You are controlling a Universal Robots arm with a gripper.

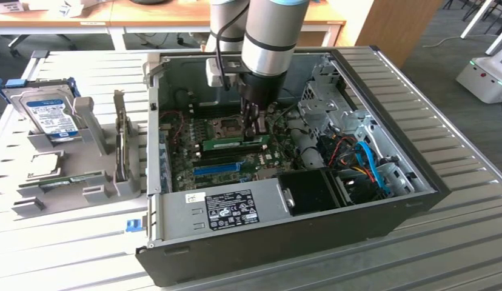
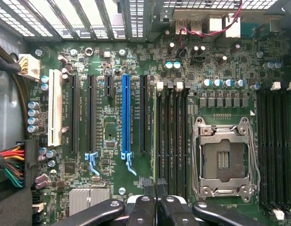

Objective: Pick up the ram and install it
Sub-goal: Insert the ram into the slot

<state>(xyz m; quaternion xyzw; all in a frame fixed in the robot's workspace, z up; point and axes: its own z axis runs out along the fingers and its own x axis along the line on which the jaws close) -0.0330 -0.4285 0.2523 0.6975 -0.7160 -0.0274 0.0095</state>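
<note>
Green ram (image 1: pixel 232 144) edgewise on motherboard (image 2: pixel 103 127); gripper (image 2: pixel 154 188) clamps end, mid-case (image 1: pixel 275 242).

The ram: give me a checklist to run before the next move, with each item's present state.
1. The ram is held between the fingers of the gripper: ok.
2. The ram runs parallel to the black memory slots beside the CPU socket: ok.
3. The ram is away from the long blue slot: ok.
4. The ram is pressed fully home in its slot: cannot tell.
5. The slot latches are closed on the ram's ends: cannot tell.
6. The blue and red cables lie apart from the gripper, toward the exterior view's right: ok.
</note>
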